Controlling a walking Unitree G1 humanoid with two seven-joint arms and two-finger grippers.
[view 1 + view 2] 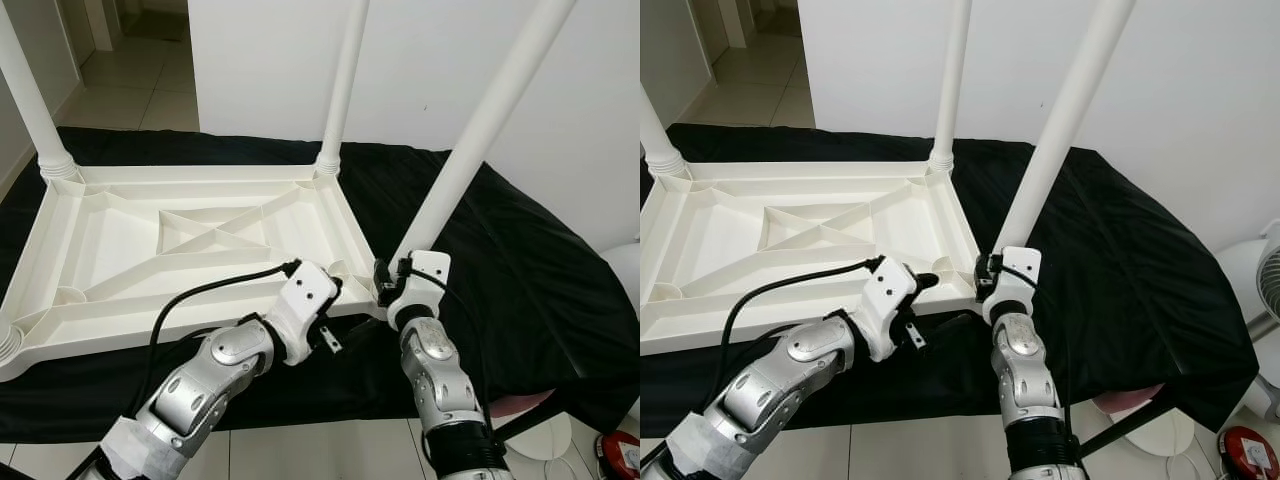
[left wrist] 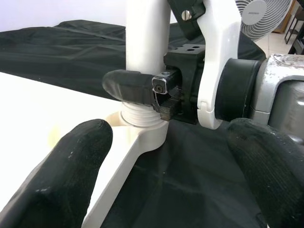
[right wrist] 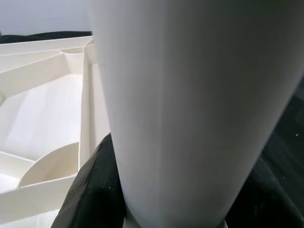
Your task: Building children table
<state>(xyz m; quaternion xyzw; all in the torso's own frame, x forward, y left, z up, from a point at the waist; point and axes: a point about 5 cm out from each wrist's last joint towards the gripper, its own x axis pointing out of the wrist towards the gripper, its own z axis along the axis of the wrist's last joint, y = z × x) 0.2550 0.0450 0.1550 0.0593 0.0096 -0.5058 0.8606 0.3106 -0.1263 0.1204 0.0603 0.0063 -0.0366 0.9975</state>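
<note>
A white plastic table top (image 1: 130, 250) lies upside down on a black cloth (image 1: 520, 270). White legs stand at its far left corner (image 1: 25, 90) and far right corner (image 1: 345, 80). A third leg (image 1: 470, 150) rises tilted from the near right corner. My right gripper (image 1: 388, 283) is shut on this leg just above its threaded base (image 2: 142, 116); one finger (image 2: 130, 86) wraps its front. The leg (image 3: 190, 104) is close up in the right wrist view. My left gripper (image 2: 166, 180) is open just before that corner, its fingers (image 2: 61, 166) spread wide with nothing between them.
A white wall stands behind the table. A tiled floor (image 1: 150, 70) runs through a doorway at the far left. A white fan (image 1: 1265, 270) stands to the right, with a red object (image 1: 620, 455) on the floor near it. A pink thing (image 1: 520, 405) sits under the cloth's near right edge.
</note>
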